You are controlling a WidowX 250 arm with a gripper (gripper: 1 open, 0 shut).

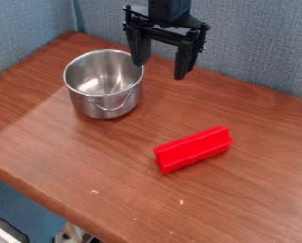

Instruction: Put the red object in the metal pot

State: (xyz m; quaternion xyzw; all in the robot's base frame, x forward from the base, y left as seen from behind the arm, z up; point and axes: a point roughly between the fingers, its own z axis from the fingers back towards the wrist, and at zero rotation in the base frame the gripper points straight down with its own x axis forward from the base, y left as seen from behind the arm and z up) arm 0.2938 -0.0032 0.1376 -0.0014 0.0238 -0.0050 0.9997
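Nearest you, the bright red rectangular plastic block [193, 149] lies untouched on the wooden table [65, 152]. Behind it, the shiny round steel pot [103, 84] sits empty. Farthest, your black gripper [165, 68] hangs spread; next, bring it down over the block.

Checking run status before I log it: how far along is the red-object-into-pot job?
Done: nothing visible yet. The red object lies on the wooden table, apart from the metal pot, which looks empty. In hand: nothing; the gripper is open, up behind the pot's right side. Left: reach the block, grasp it, carry it over, release it in the pot.
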